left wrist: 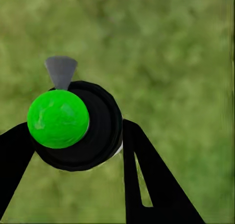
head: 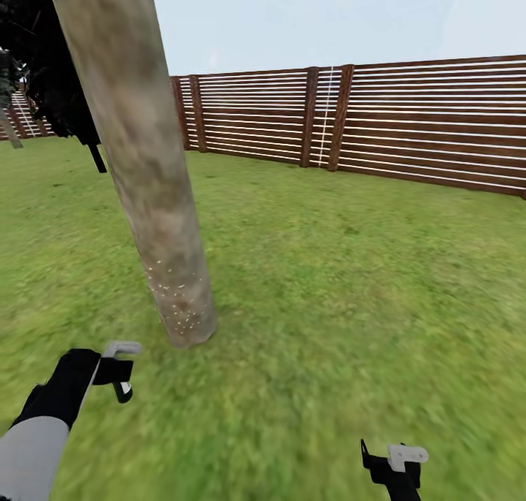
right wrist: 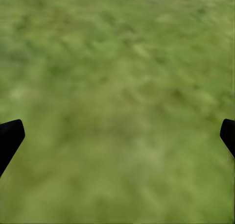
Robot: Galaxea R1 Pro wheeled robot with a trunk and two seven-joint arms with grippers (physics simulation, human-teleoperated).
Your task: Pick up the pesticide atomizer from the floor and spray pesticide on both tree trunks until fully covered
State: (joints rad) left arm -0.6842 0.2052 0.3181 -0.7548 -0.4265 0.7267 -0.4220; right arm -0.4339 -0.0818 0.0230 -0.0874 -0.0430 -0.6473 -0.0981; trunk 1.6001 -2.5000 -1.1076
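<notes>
At far left our left tool (head: 120,373) clamps the black round-bodied pesticide atomizer with its green ball cap (left wrist: 58,118). Just beyond, the thick mottled grey-brown tree trunk (head: 142,158) carries white pesticide specks (head: 179,304) only near its base, so we judge most coverage remains. Our right tool (right wrist: 117,136) hangs wide and empty over blurry green grass (head: 351,282).

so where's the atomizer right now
In the left gripper: the left wrist view shows the atomizer between its fingers above the grass, and the head view puts that gripper lower left, near the speckled tree trunk.

Fenced garden: lawn (head: 351,282), slat fence (head: 409,121), tree trunk (head: 146,165).
</notes>
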